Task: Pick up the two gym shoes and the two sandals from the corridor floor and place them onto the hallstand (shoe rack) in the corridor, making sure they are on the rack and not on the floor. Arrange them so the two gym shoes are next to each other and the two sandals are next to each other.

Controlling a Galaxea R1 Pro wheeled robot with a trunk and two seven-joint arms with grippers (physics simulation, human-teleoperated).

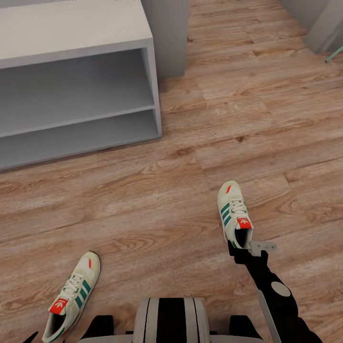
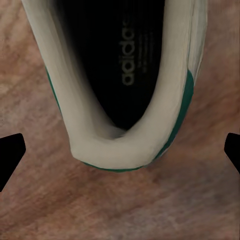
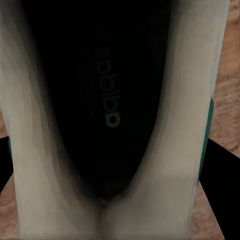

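Cream gym shoes [image 1: 234,214] [image 1: 71,295], left gripper [image 2: 120,150] spread wide, right gripper [image 3: 112,165] straddling heel

Two cream-white sneakers with green side stripes, white laces and red tongue labels lie upright on the wood-plank floor [image 1: 190,143], well apart. Left sneaker [image 1: 71,297]: toe pointing up-right. Right sneaker [image 1: 233,212]: toe pointing toward the rack. Rack [image 1: 76,62]: light grey, flat top, two open shelves, standing on the floor at upper left.
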